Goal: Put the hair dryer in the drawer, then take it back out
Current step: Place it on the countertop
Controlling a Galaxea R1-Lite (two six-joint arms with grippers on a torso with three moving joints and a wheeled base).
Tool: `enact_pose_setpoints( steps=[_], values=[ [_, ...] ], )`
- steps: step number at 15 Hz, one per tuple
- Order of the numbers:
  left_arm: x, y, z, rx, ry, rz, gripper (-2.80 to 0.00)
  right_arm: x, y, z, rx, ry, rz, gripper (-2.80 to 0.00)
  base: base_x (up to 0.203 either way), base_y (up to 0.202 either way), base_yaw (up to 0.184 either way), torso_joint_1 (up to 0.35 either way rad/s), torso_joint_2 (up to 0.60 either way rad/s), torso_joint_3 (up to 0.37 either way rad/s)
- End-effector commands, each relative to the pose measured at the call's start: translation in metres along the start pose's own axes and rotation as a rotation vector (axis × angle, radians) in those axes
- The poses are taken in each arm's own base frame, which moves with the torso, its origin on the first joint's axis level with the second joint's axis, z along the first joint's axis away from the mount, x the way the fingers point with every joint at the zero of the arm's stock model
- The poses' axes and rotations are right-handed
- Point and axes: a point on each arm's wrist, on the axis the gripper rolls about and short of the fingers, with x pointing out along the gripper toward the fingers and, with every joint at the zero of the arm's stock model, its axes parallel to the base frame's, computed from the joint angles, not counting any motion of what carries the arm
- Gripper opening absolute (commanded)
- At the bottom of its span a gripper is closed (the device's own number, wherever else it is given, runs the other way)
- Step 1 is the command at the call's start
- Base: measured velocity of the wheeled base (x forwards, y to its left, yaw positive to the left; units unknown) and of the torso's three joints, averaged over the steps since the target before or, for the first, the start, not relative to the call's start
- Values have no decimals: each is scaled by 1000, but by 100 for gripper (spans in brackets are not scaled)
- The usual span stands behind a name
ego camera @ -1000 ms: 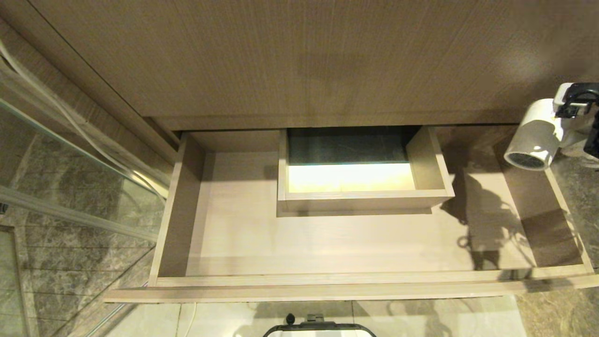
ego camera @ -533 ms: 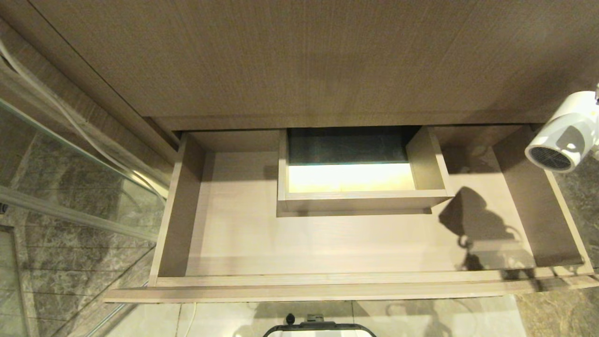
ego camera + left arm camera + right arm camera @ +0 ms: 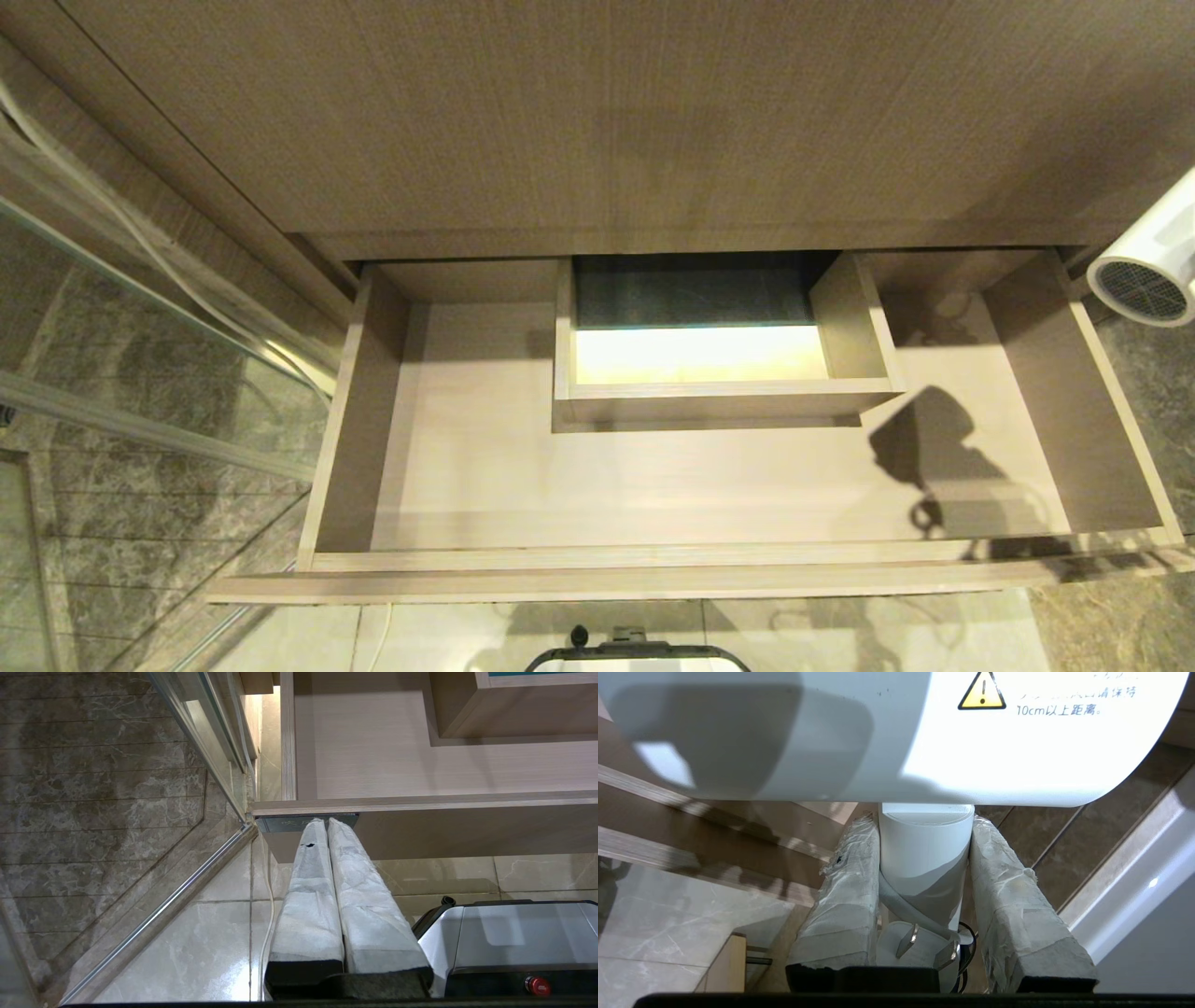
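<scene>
Hair dryer (image 3: 1146, 271): small, white, smooth plastic shell, round grey mesh grille facing left toward the head camera. It hangs in the air at about three o'clock in the head view, just off the drawer's right rear corner, outside the box and touching nothing there. Held by its short round handle (image 3: 926, 849), the right gripper (image 3: 924, 877) clamped on it from both sides with taped, padded fingers (image 3: 845, 891); barrel crosswise above the grip, warning triangle on its flank. Likely light and rigid, but the shell looks slick and the barrel sits well off the grip line, so it may want to swivel in the gripper; the handle, close under the barrel, is the sensible hold, never the grille. Plug (image 3: 920, 945) and bundled cord sit low between the fingers, loose enough to snag on a drawer wall. Drawer (image 3: 597, 560): pulled fully open, light wood-grain, shallow, nothing lying on its floor; boxed cutout (image 3: 719, 387) at twelve o'clock, back centre. The dryer's shadow falls on the floor around four o'clock. Left gripper (image 3: 327, 823) parked low with fingers pressed together, tips just under the drawer front, holding nothing. Marble floor tiles (image 3: 154, 952) below.
</scene>
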Motion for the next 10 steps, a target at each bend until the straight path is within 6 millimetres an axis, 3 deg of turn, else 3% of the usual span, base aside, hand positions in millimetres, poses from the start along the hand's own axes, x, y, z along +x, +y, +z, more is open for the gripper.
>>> enact_pose_setpoints(
  steps=[1,10],
  values=[
    [0,0,0,0,0,1,-280,-16,3,0,0,-23,-27,-280,0,0,0,0,0,0],
    [0,0,0,0,1,0,-280,-63,13,-4,21,-89,-118,-280,0,0,0,0,0,0]
  ],
)
